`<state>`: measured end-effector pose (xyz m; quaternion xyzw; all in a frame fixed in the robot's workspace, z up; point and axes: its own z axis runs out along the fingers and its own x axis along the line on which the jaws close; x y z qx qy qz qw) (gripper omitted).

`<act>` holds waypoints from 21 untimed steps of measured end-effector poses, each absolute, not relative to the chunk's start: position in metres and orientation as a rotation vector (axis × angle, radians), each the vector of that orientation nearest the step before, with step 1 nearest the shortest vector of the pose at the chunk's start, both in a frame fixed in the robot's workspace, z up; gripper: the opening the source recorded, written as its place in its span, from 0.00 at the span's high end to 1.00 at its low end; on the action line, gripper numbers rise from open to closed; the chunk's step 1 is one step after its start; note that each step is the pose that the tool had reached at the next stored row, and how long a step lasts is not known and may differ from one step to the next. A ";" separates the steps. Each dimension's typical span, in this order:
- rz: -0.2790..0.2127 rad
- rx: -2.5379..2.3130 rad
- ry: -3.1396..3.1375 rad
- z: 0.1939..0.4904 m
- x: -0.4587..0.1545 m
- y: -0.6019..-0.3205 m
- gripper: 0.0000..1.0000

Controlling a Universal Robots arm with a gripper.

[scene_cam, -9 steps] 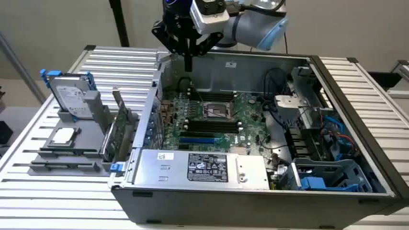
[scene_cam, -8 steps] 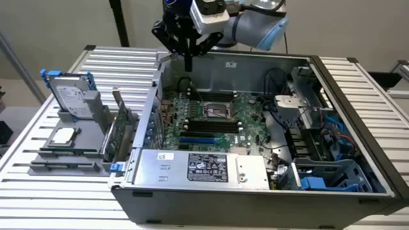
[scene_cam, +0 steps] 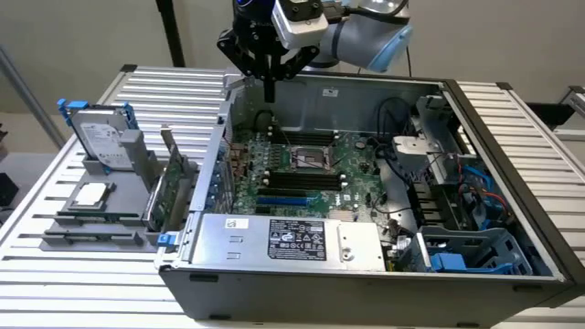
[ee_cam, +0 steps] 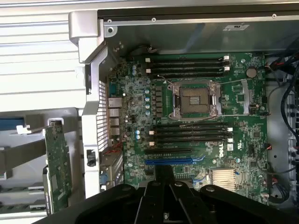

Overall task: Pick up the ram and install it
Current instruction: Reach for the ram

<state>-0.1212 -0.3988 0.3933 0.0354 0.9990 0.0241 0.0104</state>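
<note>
The pincer (scene_cam: 270, 71) hangs over the motherboard in the open computer case (scene_cam: 366, 277), near the CPU socket (scene_cam: 306, 157). It is pressed together on nothing; the thin dark strip is its own fingertips. Doing this step well probably means keeping the stick square to an empty memory slot (scene_cam: 294, 179) just beside the socket and pressing evenly. Cables (scene_cam: 395, 113) near the socket crowd one side. An expansion card (scene_cam: 172, 186) and hard drive (scene_cam: 98, 136) stand on the table (scene_cam: 37, 267), well apart from the socket.

Plain beige wall (scene_cam: 73, 34); white slatted table (scene_cam: 539, 151) beneath.
</note>
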 end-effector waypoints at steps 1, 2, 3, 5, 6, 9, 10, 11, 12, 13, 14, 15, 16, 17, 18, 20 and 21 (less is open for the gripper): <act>0.075 0.110 3.118 0.393 -0.121 -0.399 1.00; 0.075 0.110 3.118 0.393 -0.121 -0.399 1.00; 0.075 0.110 3.118 0.393 -0.121 -0.399 1.00; 0.074 0.110 3.119 0.394 -0.122 -0.399 1.00; 0.074 0.111 3.119 0.394 -0.123 -0.400 1.00; 0.075 0.110 3.119 0.393 -0.130 -0.406 1.00; 0.075 0.110 3.118 0.393 -0.133 -0.408 1.00; 0.075 0.110 3.118 0.393 -0.137 -0.410 1.00; 0.075 0.110 3.119 0.393 -0.140 -0.412 1.00; 0.075 0.110 3.119 0.393 -0.143 -0.414 1.00; 0.075 0.110 3.119 0.393 -0.146 -0.416 1.00; 0.075 0.111 3.119 0.393 -0.149 -0.417 1.00; 0.075 0.111 3.119 0.393 -0.152 -0.419 1.00; 0.075 0.111 3.119 0.393 -0.155 -0.421 1.00; 0.075 0.110 3.119 0.392 -0.159 -0.423 1.00; 0.075 0.110 3.119 0.392 -0.165 -0.427 1.00; 0.075 0.110 3.119 0.392 -0.168 -0.428 1.00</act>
